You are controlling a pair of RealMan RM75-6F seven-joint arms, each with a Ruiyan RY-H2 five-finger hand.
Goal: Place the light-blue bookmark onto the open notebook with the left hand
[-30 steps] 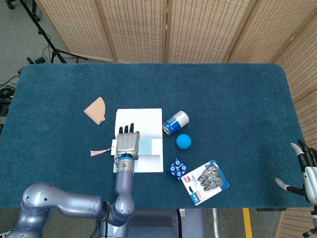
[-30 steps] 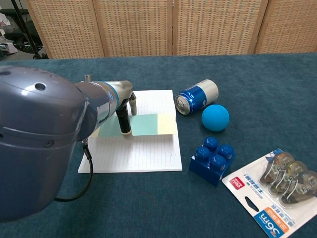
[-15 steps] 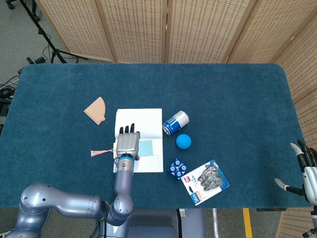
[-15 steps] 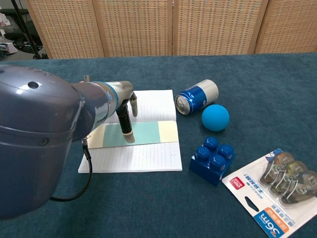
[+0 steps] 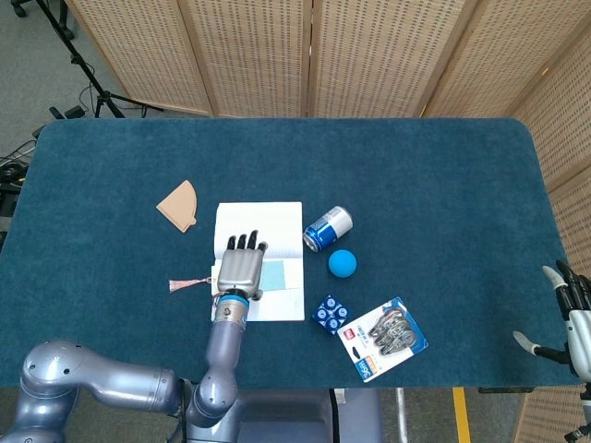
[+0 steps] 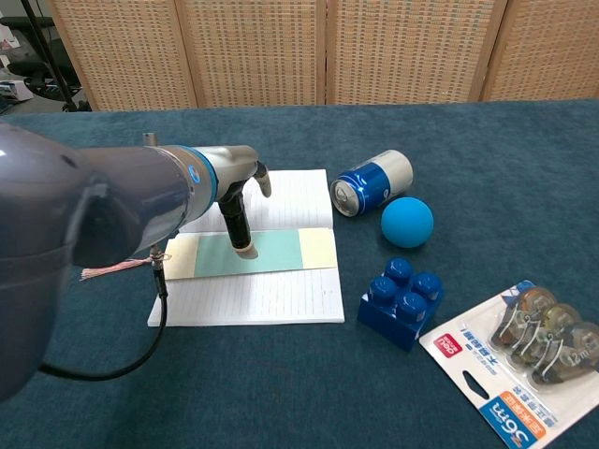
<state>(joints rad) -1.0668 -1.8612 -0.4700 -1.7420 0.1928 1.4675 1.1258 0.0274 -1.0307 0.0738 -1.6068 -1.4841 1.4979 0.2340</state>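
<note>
Grey-blue glossy left arm [image 5: 102,392], silver left hand [image 5: 239,269], black fingers [image 6: 236,223].

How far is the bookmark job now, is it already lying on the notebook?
Done: the light-blue bookmark lies flat across the open notebook. In hand: a finger of the left hand is over it; contact is unclear. Left: draw the hand away. The right hand waits at the table edge.

Blue felt-topped table [image 5: 416,166]. Open notebook [image 5: 263,221] around centre-left, tan fan-shaped piece [image 5: 178,205] at its 10 o'clock, can [image 5: 328,228] on its side at 3, ball [image 5: 343,263], toy block [image 5: 328,314] and blister pack [image 5: 384,338] toward 4-5.
</note>
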